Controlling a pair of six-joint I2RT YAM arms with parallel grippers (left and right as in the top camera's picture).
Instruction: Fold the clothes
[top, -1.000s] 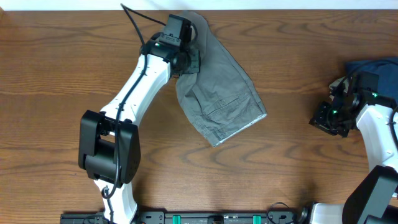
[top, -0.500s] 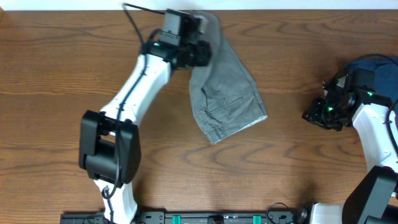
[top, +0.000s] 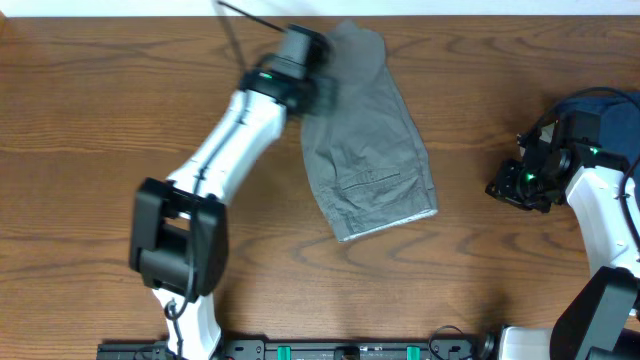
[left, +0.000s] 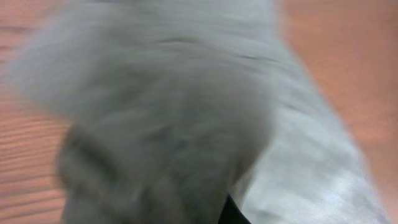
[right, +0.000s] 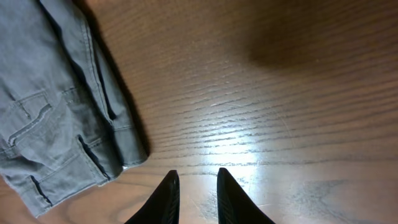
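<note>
Here, your mid-grey woven shorts (top: 368, 150) lay on the brown wood-grain table (top: 100, 120) in the upper middle of the overhead frame, running from the top edge down and slightly right. A stitched pocket (top: 375, 178) faced up in their lower half, and a pale strip of lining (top: 392, 221) showed along their bottom edge. Your left gripper (top: 316, 78) sat at the upper left edge of the shorts, smeared by motion blur in the overhead view. In the left wrist view grey cloth filled nearly the whole frame, bunched up close to the lens. Only a black sliver showed at the bottom, so the fingers themselves were hidden, but the fabric rose gathered into the pincer as if clamped. Your right gripper (right: 193, 190) was well apart from the shorts, at the right side of the overhead frame. Its two black fingertips stood a narrow gap apart over bare wood with nothing between them. In the right wrist view the shorts lay in the left part of the frame, with pocket seams and belt loops visible, clear of those fingertips. A dark blue cloth (top: 610, 103) lay at the right edge of the overhead frame, just behind your right arm.
</note>
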